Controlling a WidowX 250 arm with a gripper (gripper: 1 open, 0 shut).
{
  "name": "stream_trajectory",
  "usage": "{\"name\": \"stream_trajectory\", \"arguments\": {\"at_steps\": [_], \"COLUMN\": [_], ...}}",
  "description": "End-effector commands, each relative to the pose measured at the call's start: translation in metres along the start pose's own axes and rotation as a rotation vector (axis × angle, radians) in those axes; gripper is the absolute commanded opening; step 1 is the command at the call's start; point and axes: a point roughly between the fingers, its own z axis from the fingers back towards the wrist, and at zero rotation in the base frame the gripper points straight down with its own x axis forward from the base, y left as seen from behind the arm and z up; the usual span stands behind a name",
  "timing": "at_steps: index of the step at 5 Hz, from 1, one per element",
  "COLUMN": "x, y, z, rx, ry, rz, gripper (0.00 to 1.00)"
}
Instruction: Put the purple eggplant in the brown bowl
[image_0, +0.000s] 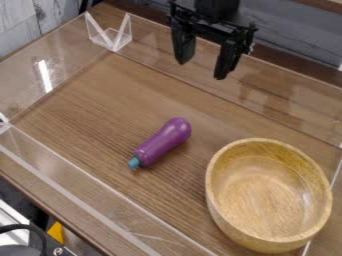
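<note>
The purple eggplant (163, 142) lies on the wooden table near the middle, its teal stem cap pointing down-left. To its right, at the lower right of the view, sits the brown bowl (270, 194), wide, light wood, with nothing inside. My gripper (202, 62) hangs high at the back of the table, well above and behind the eggplant. Its black fingers (179, 52) stand apart, open, with nothing between them.
Clear acrylic walls (60, 72) fence the table on the left, front and back. A clear triangular stand (110, 32) sits at the back left corner. The table's front edge runs along the lower left.
</note>
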Motion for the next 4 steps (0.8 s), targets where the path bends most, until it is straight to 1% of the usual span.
{"name": "stream_trajectory", "arguments": {"at_steps": [1, 3, 4], "x": [0.0003, -0.0001, -0.0033], "y": [-0.0017, -0.0017, -0.0019], "z": [0.0208, 0.0232, 0.0178], "rx": [0.005, 0.002, -0.003], "ry": [-0.077, -0.089, -0.073], "rz": [-0.009, -0.011, -0.012], "gripper": [1.00, 1.00, 1.00]}}
